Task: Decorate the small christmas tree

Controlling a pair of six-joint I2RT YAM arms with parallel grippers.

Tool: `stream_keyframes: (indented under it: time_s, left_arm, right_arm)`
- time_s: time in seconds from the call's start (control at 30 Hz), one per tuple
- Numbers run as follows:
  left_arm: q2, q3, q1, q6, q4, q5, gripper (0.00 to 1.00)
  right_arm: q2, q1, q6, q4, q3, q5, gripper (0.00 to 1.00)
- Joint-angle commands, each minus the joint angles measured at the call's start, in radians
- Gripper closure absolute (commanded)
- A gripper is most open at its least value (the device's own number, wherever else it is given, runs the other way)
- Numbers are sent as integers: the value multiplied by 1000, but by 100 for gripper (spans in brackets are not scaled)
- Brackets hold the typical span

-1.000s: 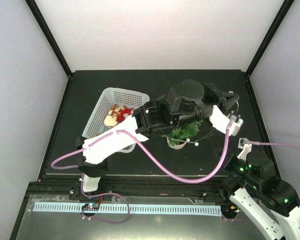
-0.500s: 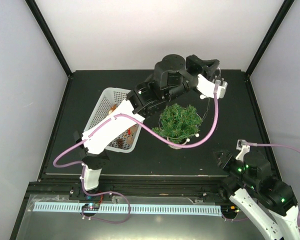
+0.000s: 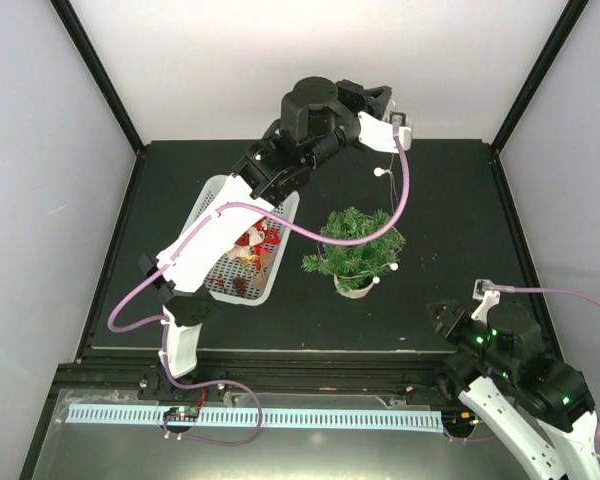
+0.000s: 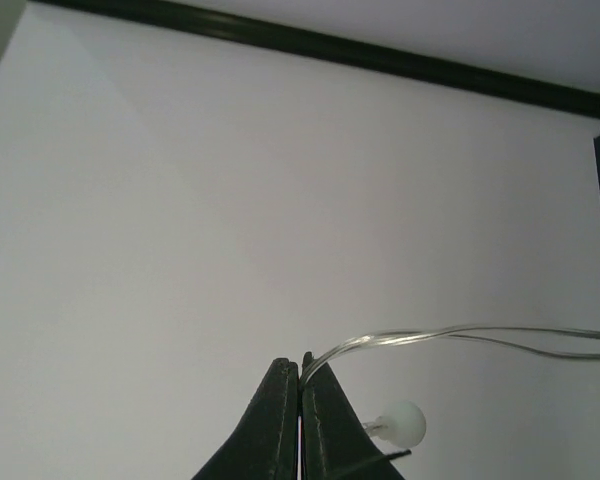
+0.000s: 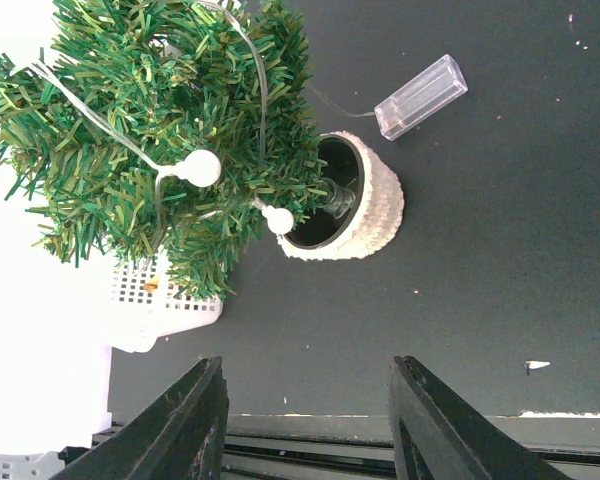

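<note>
The small christmas tree (image 3: 357, 247) stands in its whitish pot (image 5: 365, 205) mid-table, with a clear light string and white bulbs (image 5: 199, 167) draped over its branches (image 5: 130, 150). My left gripper (image 4: 300, 372) is raised high behind the tree, near the back wall (image 3: 385, 100), shut on the light string (image 4: 450, 336); one bulb (image 4: 404, 424) hangs beside the jaws. My right gripper (image 5: 308, 375) is open and empty, above the table's near right (image 3: 442, 318), facing the tree's pot.
A white mesh basket (image 3: 206, 225) with red and pale ornaments stands left of the tree. A clear battery box (image 5: 420, 97) lies on the black table behind the pot. The left arm's pink cable (image 3: 310, 232) loops over basket and tree.
The left gripper has moved back from over the tree toward the rear wall, pulling the light string with it. The tree is uncovered. The right arm barely moved.
</note>
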Motion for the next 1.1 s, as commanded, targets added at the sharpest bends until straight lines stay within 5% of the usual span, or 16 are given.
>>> stream_keyframes:
  time_s: [0.0,0.43,1.07]
  left_arm:
    - [-7,42,57,-76,-57,17,99]
    - [-67,-59,193,-226,-237,67,98]
    - [-274,-309,228,-458,-501,194,98]
  right_arm:
    - [-1,-4,6,-6,10,12,54]
    - [39,-4,-9,19,12,2,54]
    - [63,-5,-24,11,24,2,54]
